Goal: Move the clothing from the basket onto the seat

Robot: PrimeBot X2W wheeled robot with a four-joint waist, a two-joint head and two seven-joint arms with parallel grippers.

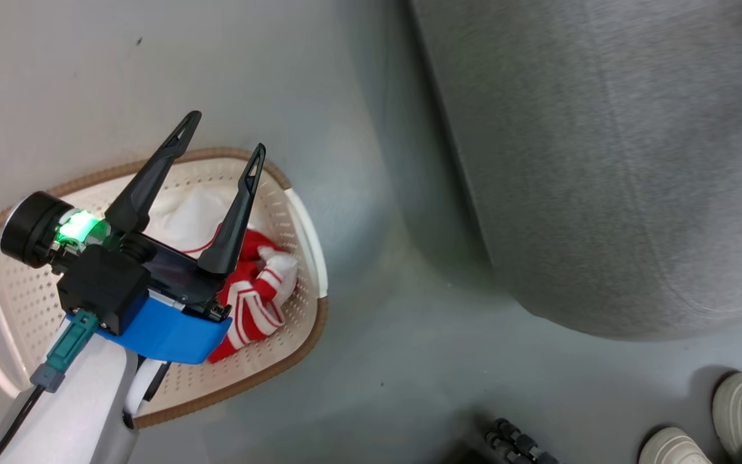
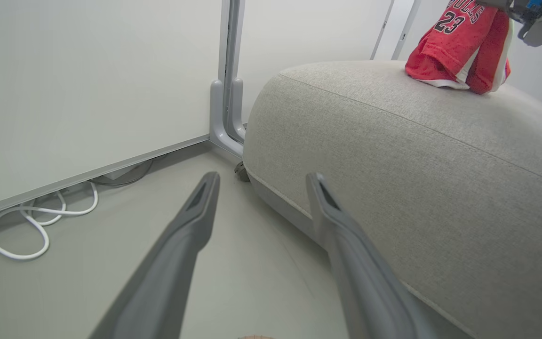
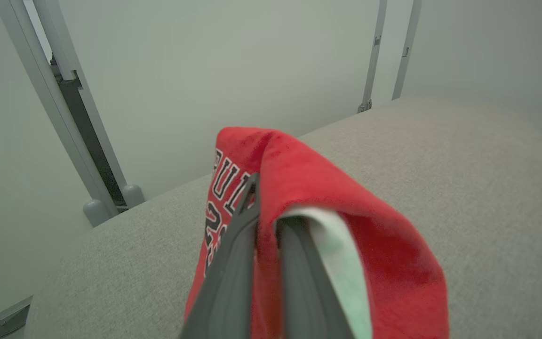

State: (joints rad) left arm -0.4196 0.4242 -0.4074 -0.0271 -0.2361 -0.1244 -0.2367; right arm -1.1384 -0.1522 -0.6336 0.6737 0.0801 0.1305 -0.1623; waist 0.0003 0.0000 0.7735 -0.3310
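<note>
The cream basket point(image 1: 216, 153) sits on the floor at the lower left, holding red-and-white striped clothing point(image 1: 258, 290) and a white piece point(image 1: 184, 212). My left gripper point(image 1: 227, 131) hovers open above the basket with nothing between its fingers; in its wrist view point(image 2: 262, 176) it points at the floor beside the grey seat point(image 2: 417, 165). A red jersey point(image 2: 454, 42) with lettering and a number hangs onto the seat's top from my right gripper point(image 2: 541, 19). The right gripper point(image 3: 268, 207) is shut on this jersey point(image 3: 327, 188), which drapes over its fingers above the seat point(image 3: 464, 165).
The seat point(image 1: 603, 161) stands right of the basket, with a strip of grey floor between. A person's pale shoes point(image 1: 674, 444) stand at the lower right. A white cable point(image 2: 35, 226) lies by the wall panels, and a grey post point(image 2: 227, 94) rises behind the seat's corner.
</note>
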